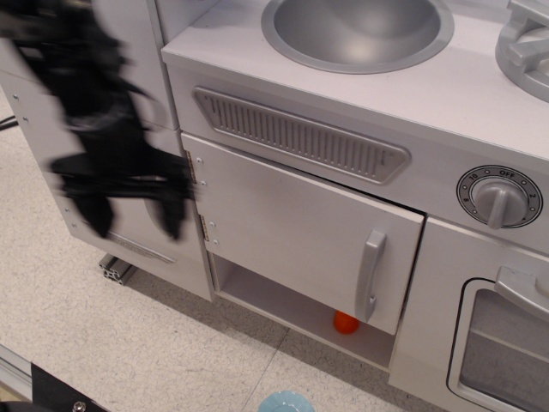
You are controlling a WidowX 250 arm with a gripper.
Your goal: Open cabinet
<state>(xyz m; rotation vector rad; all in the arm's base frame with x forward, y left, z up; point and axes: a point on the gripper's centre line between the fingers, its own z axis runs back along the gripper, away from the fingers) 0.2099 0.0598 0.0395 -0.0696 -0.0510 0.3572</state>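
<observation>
We see the end effector (135, 219) at the left of the view, smeared by motion blur, hanging in front of the taller narrow door just left of the cabinet's hinged edge; its two dark fingers point downward with a clear gap between them, so we read it as spread fairly wide and holding nothing, though the blur keeps us from judging the gap closely. The cabinet (292, 227) lies to the right of it, under the ribbed vent panel (300, 136) and the sink basin (356, 30). What matters for the coming move is the bar handle (370, 275): it sits near the door's far right edge, well apart from the end effector, across the full width of the door and somewhat lower. Its long axis runs roughly top to bottom, so we judge the fingers would need to straddle it from either side. The door itself is a wide, flat, light-grey panel with two small hinges (196, 199) on its left edge. Its right edge seems to stand slightly proud of the frame, with a dark gap along the top. Below the door an open shelf shows a small orange ball (345, 322).
</observation>
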